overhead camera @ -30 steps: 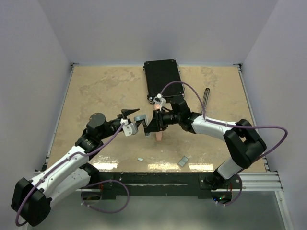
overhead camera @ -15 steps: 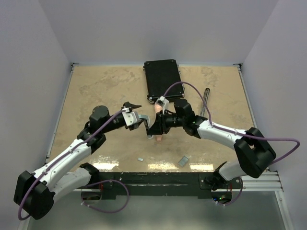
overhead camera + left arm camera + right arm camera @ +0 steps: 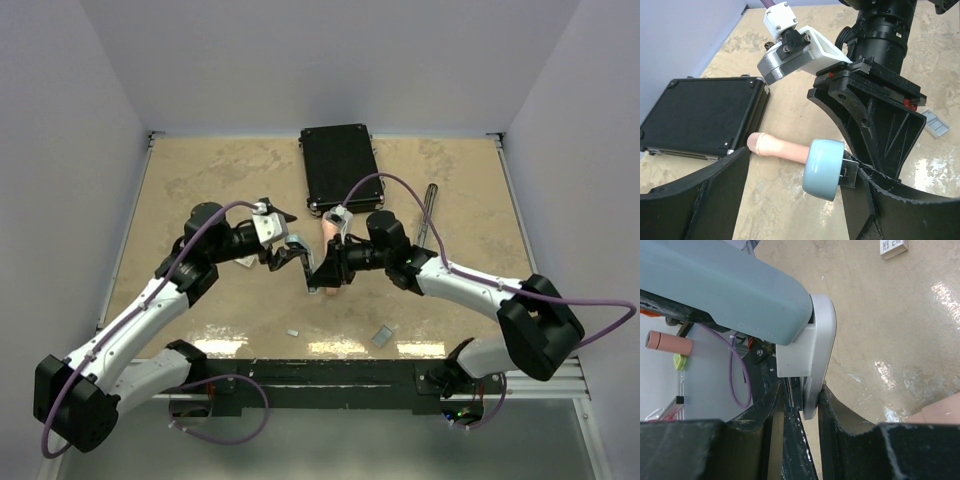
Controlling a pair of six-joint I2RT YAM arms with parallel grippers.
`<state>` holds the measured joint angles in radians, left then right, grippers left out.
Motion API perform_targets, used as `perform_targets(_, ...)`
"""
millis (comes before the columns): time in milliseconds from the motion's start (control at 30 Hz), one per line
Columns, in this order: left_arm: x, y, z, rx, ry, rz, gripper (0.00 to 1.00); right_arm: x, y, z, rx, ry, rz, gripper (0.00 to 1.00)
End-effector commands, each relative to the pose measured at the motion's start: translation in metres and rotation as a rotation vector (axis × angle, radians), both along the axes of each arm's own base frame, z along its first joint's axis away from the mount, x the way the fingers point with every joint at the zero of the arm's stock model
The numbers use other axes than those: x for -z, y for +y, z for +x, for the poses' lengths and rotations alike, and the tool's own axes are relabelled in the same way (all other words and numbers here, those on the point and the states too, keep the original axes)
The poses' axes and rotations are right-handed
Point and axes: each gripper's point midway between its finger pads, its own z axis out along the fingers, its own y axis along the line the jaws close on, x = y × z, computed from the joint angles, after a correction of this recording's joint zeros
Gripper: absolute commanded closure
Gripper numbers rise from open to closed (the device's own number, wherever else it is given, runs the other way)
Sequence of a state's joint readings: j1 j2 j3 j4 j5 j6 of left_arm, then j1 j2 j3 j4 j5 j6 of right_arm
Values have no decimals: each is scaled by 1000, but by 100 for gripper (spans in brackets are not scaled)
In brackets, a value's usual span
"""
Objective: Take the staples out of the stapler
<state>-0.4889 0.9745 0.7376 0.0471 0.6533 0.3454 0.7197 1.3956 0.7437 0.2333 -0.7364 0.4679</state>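
You are looking down on a tan, marble-patterned surface point(image 3: 200, 180), glossy and mottled with paler cream. 3 plain walls of pale lavender-grey close it in: a back wall point(image 3: 330, 60), a left wall point(image 3: 60, 150) and a right wall point(image 3: 590, 130). All 3 are bare and evenly lit. A thin metal left rail point(image 3: 122, 245) and right rail point(image 3: 517, 215) run along the side edges. A black slotted frame point(image 3: 545, 378) lies across the near edge. Soft white glare patches point(image 3: 335, 347) lie on the surface near that front edge, and the wrist views show similar shine on the same mottled tan.
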Motion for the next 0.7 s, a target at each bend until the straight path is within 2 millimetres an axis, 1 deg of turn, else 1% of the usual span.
perform_targets(0, -48, 2, 21, -59, -74, -95, 26, -5, 0, -34, -150, -14, 38, 100)
perform_targets(67, -54, -2, 16, -26, -54, -133, 26, -8, 1, -35, -149, -1, 52, 100)
perform_targets(133, -56, -7, 8, 13, -18, -165, 26, -19, 2, -35, -145, -11, 90, 100)
perform_targets(167, -53, -11, 1, 52, 8, -171, 26, -24, 2, -36, -135, 8, 100, 100)
perform_targets(200, -53, -12, -1, 61, 29, -180, 26, -31, 4, -36, -134, 3, 117, 100)
perform_targets(233, -51, -13, -4, 56, 91, -201, 26, -37, 5, -35, -129, 0, 128, 100)
perform_targets(267, -48, -12, -1, 32, 127, -212, 26, -44, 6, -33, -121, 1, 139, 100)
perform_targets(333, -36, -11, 2, -11, 238, -211, 24, -53, 8, -31, -114, -3, 152, 100)
perform_targets(367, -33, -12, -1, 0, 261, -199, 23, -58, 10, -29, -112, -3, 160, 100)
perform_targets(400, -25, -12, -4, 5, 298, -182, 21, -61, 10, -29, -112, -5, 165, 100)
perform_targets(467, -17, -13, -11, 27, 325, -174, 20, -66, 12, -28, -113, -3, 173, 100)
perform_targets(500, -17, -13, -12, 31, 323, -179, 20, -67, 13, -28, -117, -2, 176, 100)
perform_targets(533, -10, -12, -15, 29, 341, -179, 20, -67, 13, -27, -116, 2, 177, 100)
perform_targets(600, -15, -10, -19, 36, 312, -197, 21, -70, 14, -27, -121, -2, 181, 100)
perform_targets(633, -11, -8, -20, 26, 313, -201, 23, -70, 14, -27, -123, -3, 179, 100)
perform_targets(667, -15, -7, -22, 23, 292, -213, 25, -70, 14, -27, -125, -2, 178, 100)
